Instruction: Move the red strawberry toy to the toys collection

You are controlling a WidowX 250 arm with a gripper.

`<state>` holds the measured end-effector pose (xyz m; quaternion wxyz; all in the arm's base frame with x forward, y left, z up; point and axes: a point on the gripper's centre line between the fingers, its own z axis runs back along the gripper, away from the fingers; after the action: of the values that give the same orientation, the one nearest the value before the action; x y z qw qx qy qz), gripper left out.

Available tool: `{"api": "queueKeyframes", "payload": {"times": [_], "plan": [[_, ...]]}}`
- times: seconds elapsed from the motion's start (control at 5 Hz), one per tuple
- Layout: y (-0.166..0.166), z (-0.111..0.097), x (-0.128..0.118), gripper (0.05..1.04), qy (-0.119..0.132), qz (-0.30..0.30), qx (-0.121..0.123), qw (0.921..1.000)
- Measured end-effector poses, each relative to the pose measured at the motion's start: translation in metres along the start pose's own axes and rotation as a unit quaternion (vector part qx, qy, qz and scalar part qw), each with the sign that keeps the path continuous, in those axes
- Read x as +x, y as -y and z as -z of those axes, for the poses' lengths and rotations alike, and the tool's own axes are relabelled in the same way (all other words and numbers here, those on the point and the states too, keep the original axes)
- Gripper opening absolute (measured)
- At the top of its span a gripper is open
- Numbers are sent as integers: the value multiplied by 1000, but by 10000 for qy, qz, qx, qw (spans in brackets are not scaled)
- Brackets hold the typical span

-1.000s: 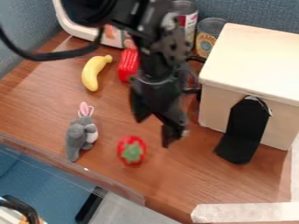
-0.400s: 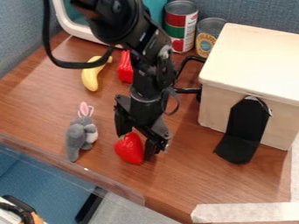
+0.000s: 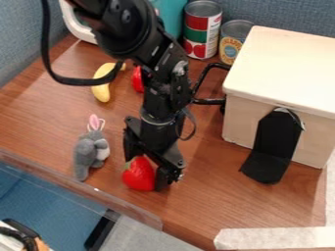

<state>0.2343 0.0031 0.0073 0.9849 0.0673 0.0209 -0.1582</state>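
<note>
The gripper (image 3: 145, 171) hangs low over the near part of the table, its fingers spread on either side of the red strawberry toy (image 3: 138, 174). That strawberry lies tipped on its side, its red flank toward the camera, close against the right finger. Left of the gripper lies a grey rabbit toy (image 3: 85, 154) with pink ears. Farther back are a yellow banana toy (image 3: 101, 91) and a red toy (image 3: 137, 80), the latter partly hidden behind the arm.
A wooden box (image 3: 281, 73) with a black flap stands at the right. Behind the arm are two cans (image 3: 202, 29), (image 3: 230, 43). The wooden table (image 3: 216, 196) ends at a clear edge strip at lower left, with white tape at lower right.
The arm has swung left and the gripper has come down and toward the near edge. The strawberry, earlier with its green top up, has tipped over and shifted slightly toward the near left.
</note>
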Motion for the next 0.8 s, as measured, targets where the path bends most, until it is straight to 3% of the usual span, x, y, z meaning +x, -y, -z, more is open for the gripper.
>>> {"api": "queueKeyframes", "payload": {"times": [0.2, 0.4, 0.8], "plan": [[-4, -1, -2, 846, -10, -25, -44, 10000], [-13, -4, 1, 846, 28, -274, -159, 9995], [-67, -43, 54, 845, 621, -1203, -466, 9897]]}}
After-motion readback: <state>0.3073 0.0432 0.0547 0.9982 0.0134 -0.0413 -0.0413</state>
